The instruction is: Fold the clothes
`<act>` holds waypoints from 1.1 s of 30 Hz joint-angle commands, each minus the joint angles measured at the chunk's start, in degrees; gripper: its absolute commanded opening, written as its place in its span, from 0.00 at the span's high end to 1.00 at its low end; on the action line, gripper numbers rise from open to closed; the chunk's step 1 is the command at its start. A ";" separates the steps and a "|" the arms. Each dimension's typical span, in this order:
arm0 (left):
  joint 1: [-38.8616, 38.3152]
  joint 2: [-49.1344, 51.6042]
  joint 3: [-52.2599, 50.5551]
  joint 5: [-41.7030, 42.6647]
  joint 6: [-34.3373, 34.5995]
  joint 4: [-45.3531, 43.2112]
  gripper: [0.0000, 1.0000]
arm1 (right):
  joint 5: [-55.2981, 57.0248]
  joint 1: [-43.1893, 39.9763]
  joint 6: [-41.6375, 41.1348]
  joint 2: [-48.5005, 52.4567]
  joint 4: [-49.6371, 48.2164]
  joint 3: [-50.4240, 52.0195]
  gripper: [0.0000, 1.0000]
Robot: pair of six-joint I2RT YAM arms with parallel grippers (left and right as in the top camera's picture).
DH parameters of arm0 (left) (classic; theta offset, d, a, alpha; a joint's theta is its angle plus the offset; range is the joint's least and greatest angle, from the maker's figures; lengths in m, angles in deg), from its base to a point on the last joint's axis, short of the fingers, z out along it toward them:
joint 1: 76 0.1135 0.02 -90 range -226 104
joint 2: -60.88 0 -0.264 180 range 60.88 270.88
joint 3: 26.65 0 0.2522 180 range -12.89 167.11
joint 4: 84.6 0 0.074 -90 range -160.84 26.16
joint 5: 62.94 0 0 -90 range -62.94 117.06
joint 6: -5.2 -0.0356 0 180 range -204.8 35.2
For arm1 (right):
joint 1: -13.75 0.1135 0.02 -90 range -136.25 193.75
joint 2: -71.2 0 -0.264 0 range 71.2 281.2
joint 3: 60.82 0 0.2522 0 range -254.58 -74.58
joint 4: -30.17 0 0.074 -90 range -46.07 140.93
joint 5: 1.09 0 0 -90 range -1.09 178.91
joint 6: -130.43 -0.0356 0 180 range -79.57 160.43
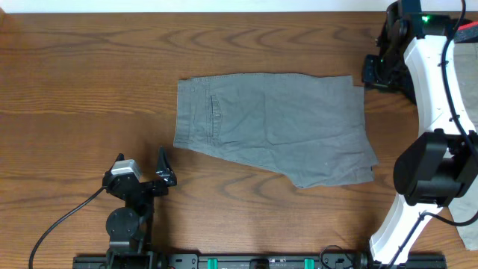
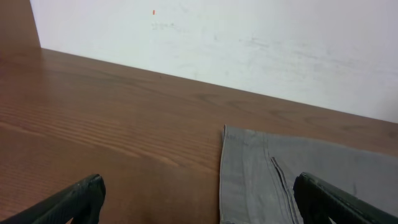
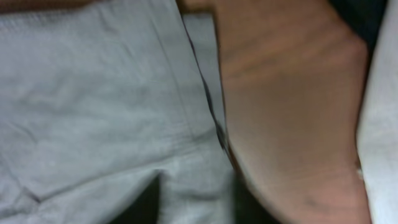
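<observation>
The grey shorts lie flat on the wooden table, folded in half, with the waistband and back pocket at the left and the leg hems at the right. My left gripper is open and empty, just off the shorts' front left corner; in the left wrist view the waistband edge lies between its fingers. My right gripper is at the shorts' far right hem corner. The right wrist view is blurred: grey cloth fills its left half and shows between the dark fingers.
A pale surface shows at the table's right edge behind the right arm, also in the right wrist view; I cannot tell what it is. A white wall stands behind the table. A cable trails from the left arm's wrist.
</observation>
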 commanded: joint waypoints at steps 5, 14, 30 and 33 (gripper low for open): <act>0.24 -0.37 -1.33 -1.14 -1.16 1.84 0.02 | -7.87 2.51 4.13 0.13 -12.94 10.60 0.99; 0.24 -0.37 -1.33 -1.14 -1.14 1.84 0.02 | -8.55 2.71 2.56 0.13 -35.63 23.96 0.99; 0.24 -0.37 -1.33 -1.14 -1.16 1.84 0.02 | -7.61 2.25 2.14 5.84 -46.60 26.56 0.99; 0.24 -0.37 -1.33 -1.14 -1.14 1.84 0.02 | -5.55 1.70 2.16 6.80 -46.58 26.56 0.99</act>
